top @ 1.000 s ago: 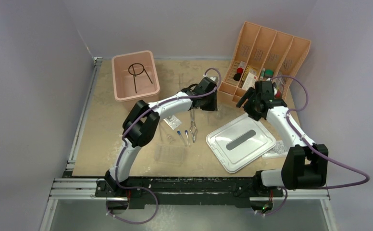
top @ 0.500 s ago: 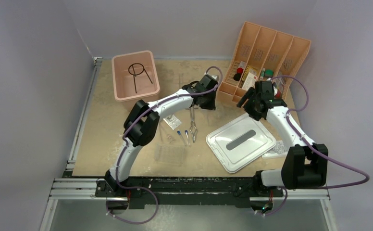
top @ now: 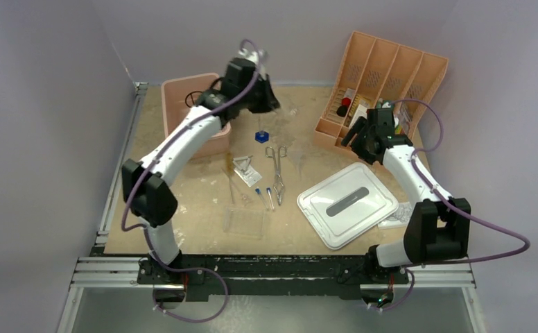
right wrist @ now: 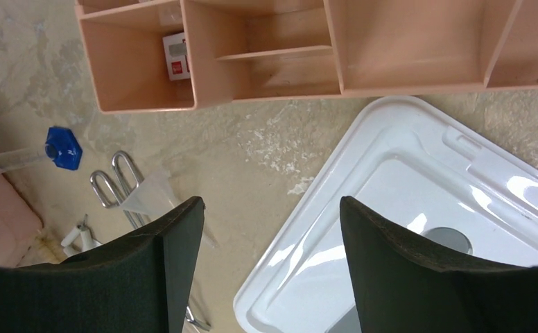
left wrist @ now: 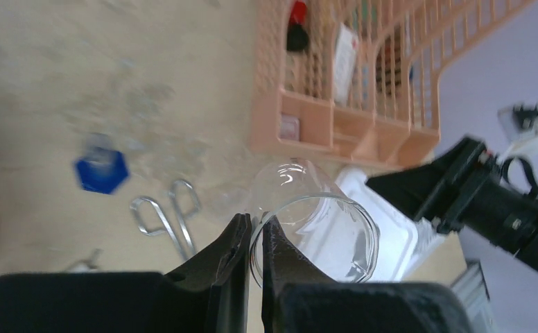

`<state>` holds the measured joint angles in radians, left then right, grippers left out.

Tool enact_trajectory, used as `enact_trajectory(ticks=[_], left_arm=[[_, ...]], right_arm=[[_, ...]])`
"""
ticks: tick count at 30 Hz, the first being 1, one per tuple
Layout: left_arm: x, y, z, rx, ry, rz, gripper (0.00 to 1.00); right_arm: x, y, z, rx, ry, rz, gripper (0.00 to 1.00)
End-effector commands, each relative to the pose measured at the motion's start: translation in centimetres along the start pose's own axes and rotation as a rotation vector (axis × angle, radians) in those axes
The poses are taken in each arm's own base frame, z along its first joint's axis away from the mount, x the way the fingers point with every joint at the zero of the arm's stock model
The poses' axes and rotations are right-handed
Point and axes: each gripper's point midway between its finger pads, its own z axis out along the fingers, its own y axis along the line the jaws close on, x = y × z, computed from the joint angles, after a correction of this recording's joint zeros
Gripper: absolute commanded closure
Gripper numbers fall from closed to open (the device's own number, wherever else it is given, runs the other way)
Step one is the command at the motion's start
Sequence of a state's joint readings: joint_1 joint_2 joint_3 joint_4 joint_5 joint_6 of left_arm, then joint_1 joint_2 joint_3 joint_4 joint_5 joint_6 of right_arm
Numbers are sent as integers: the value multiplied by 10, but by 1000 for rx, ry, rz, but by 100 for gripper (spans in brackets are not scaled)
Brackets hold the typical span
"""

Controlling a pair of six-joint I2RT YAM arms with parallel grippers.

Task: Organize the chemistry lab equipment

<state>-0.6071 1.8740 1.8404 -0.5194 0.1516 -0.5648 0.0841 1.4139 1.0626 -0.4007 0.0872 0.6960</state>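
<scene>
Left tool (left wrist: pixel 256 220) has swung left (pinching clear beaker (left wrist: pixel 322 236) rim).

Tabletop (top: pixel 204 201) looks like raw chipboard: matt, rough, blotchy. Forceps (left wrist: pixel 172 218) are polished steel, properly shiny. The clear beaker (left wrist: pixel 322 236) is glossy and see-through, glass I think, though it could be plastic. White lid (right wrist: pixel 419 173) is smooth glossy plastic; the peach organizer (right wrist: pixel 266 62) is duller plastic — same for the blue hex base (right wrist: pixel 63 148).

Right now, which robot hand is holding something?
The left gripper: it pinches the rim of a clear glass vessel. The right gripper is open and empty.
</scene>
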Motion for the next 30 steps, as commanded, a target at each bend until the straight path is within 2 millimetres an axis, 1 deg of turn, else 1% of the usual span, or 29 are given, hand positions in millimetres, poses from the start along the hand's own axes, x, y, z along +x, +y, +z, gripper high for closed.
enact_trajectory(ticks=[1, 3, 4, 6, 8, 11, 13, 14, 16, 19, 22, 25, 27, 30], left_arm=[[-73, 37, -67, -101, -211, -24, 100], [-83, 61, -86, -173, -226, -44, 100], [-86, 77, -94, -215, -227, -63, 100], [-85, 111, -109, -300, -215, -103, 100], [-80, 147, -124, -385, -201, -149, 100], [-69, 193, -143, -489, -180, -215, 100], [-57, 217, -153, -567, -153, -240, 100], [-50, 227, -155, -596, -128, -240, 100], [-35, 244, -153, -644, -70, -244, 100], [-20, 263, -142, -679, -16, -263, 100], [-13, 276, -133, -699, 2, -274, 100], [-7, 296, -136, -772, 14, -278, 100], [1, 309, -132, -795, 29, -297, 100], [7, 311, -116, -741, 32, -315, 100]], right_arm=[[-26, 18, -3, -43, -66, -16, 27], [-29, 22, -2, -48, -71, -18, 27], [-31, 23, -1, -49, -72, -20, 27], [-35, 27, 0, -56, -75, -21, 27], [-37, 30, 2, -59, -75, -23, 27], [-42, 34, 4, -63, -78, -23, 27], [-45, 37, 6, -62, -78, -23, 28], [-48, 39, 6, -64, -83, -25, 28], [-53, 43, 7, -70, -89, -25, 28], [-60, 49, 9, -75, -101, -28, 28], [-66, 52, 11, -75, -111, -28, 28], [-69, 54, 13, -75, -118, -27, 28], [-69, 55, 15, -75, -117, -26, 28], [-69, 55, 18, -74, -112, -26, 28]])
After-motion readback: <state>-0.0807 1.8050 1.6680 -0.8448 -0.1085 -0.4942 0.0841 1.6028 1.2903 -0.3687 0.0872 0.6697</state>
